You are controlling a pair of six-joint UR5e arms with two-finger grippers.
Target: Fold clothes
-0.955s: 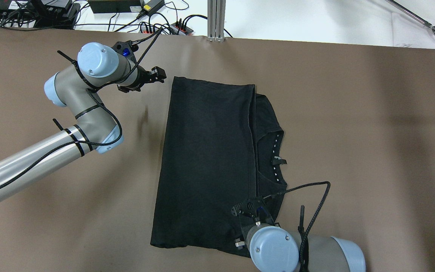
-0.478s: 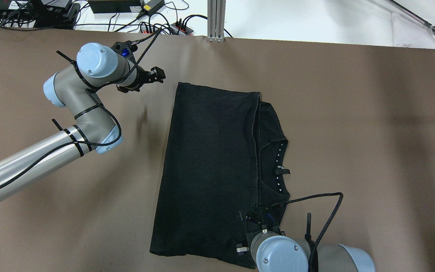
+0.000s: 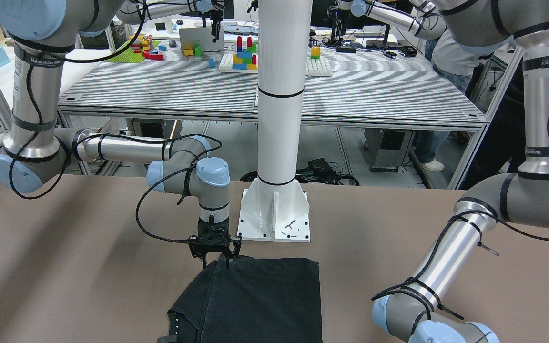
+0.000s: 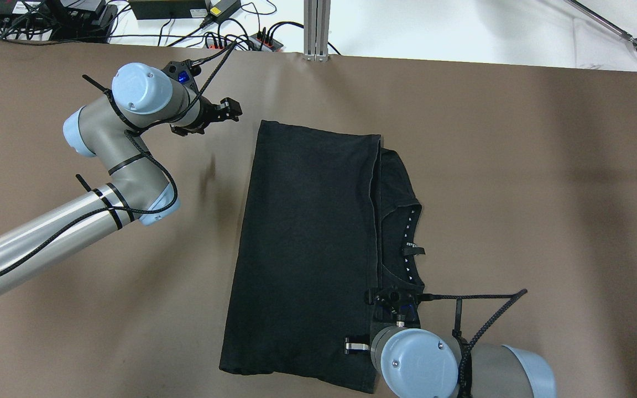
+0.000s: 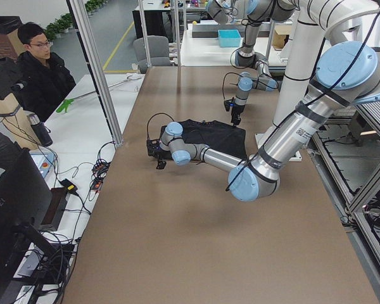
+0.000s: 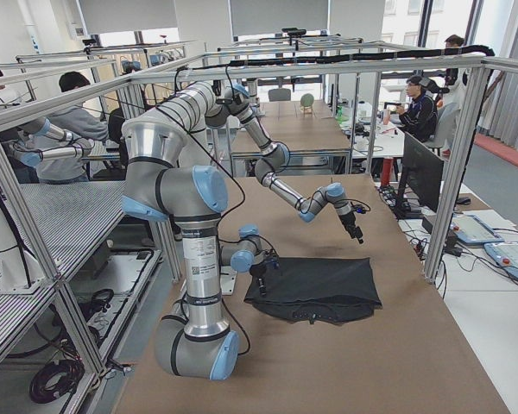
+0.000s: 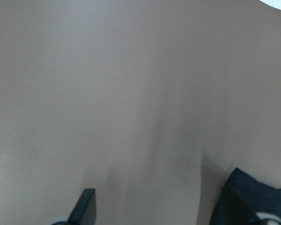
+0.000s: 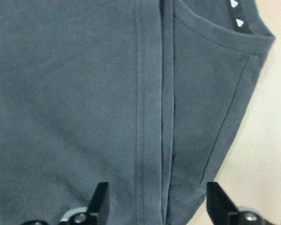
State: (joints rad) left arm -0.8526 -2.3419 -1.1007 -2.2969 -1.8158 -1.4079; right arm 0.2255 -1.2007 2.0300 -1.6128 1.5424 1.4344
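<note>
1. The clothes point(image 4: 307, 237) are one dark garment lying flat in the middle of the brown table point(image 4: 517, 193), its long side running from the far edge towards the robot
2. It is folded lengthwise. A wide smooth panel lies on top, and the collar part sticks out from under it on the robot's right, with a row of small pale dots point(image 4: 408, 243) along the neckline
3. From across the table, the garment's point(image 3: 265, 295) near end (nearest the robot, that is) lies just in front of the base plate point(image 3: 274, 214) of the white pole point(image 3: 281, 95), apart from it
4. The right gripper point(image 3: 215, 257) points straight down over that end of the cloth, at the line where the folded panel meets the collar part
5. Its wrist camera shows the right gripper point(image 8: 157, 206) with fingers spread wide, straddling the stitched hem of the folded edge, dark fabric point(image 8: 61, 93) filling nearly the whole view. It is released and grips nothing. I cannot tell whether the fingertips touch the cloth
6. The left gripper point(image 4: 233, 109) hangs off the garment's far left corner, near it but clear of it, over bare table
7. Its own camera shows one fingertip point(image 7: 85, 206) low at the left and mostly brown tabletop ahead; the fingers are parted, with nothing between them
</note>
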